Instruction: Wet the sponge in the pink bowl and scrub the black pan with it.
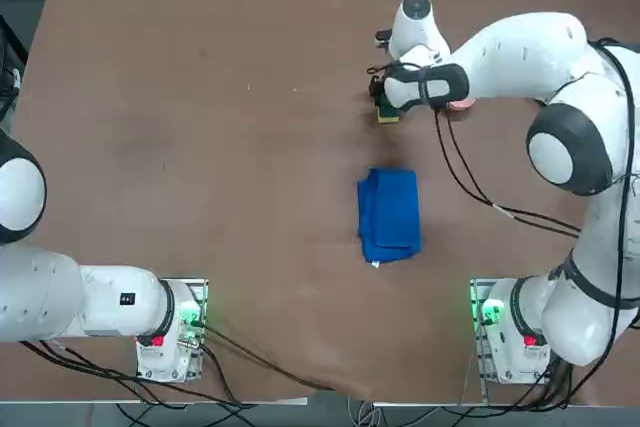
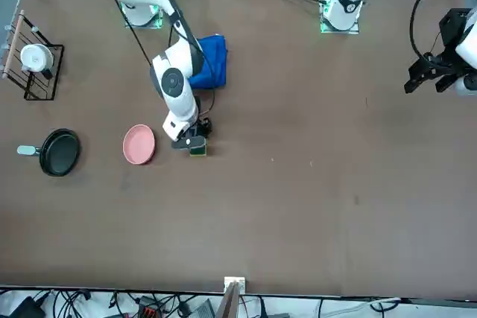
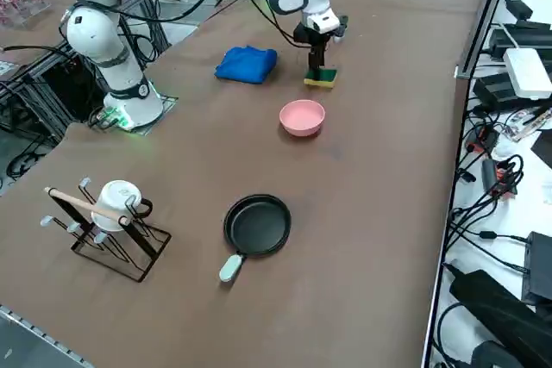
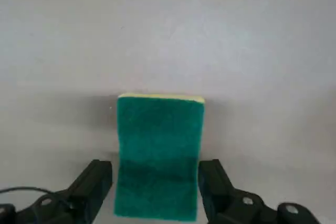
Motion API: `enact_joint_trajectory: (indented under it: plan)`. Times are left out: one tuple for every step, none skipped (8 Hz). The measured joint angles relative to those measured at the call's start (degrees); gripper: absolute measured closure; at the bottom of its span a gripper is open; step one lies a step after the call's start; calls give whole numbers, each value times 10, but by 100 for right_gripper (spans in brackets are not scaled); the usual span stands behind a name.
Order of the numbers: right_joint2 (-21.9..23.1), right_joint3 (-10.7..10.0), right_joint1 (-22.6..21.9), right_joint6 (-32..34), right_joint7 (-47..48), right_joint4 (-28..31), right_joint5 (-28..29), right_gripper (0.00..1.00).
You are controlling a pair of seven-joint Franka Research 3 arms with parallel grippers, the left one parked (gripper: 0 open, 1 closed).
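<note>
The sponge [image 4: 159, 156], green top over a yellow layer, lies flat on the brown table [image 1: 200, 147]. My right gripper [image 4: 156, 169] is open and lowered over it, one finger on each side of the near end with small gaps. The front view shows the gripper [image 2: 192, 141] right at the sponge [image 2: 197, 150]. The pink bowl [image 2: 139, 144] sits a short way beside them, toward my right side. Further that way lies the black pan [image 2: 59, 152], its light handle pointing away from the bowl. In the right side view the sponge [image 3: 321, 80], bowl [image 3: 302, 117] and pan [image 3: 258, 224] form a rough line.
A folded blue cloth [image 1: 389, 214] lies between the sponge and my base. A wire rack holding a white mug [image 2: 33, 57] stands at my far right, near the table edge. From overhead my arm hides the pan and most of the bowl.
</note>
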State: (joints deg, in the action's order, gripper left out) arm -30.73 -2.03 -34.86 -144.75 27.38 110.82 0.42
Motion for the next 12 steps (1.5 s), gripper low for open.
enact_joint_trajectory:
  plan:
    - [0,0,-1,-1,2,-1,0,0]
    - [0,0,-1,-1,3,-1,0,0]
    - [-2,0,-1,-1,4,-1,0,0]
    - [-4,0,-1,-1,4,-1,0,0]
    - [-6,0,-1,-1,4,-1,0,0]
    - [-9,0,-1,-1,4,-1,0,0]
    - [-11,0,-1,-1,4,-1,0,0]
    - [-12,0,-1,-1,4,-1,0,0]
    - [-12,0,-1,-1,4,-1,0,0]
    - [-13,0,-1,-1,4,-1,0,0]
    - [-13,0,-1,-1,4,-1,0,0]
    - [-14,0,-1,-1,4,-1,0,0]
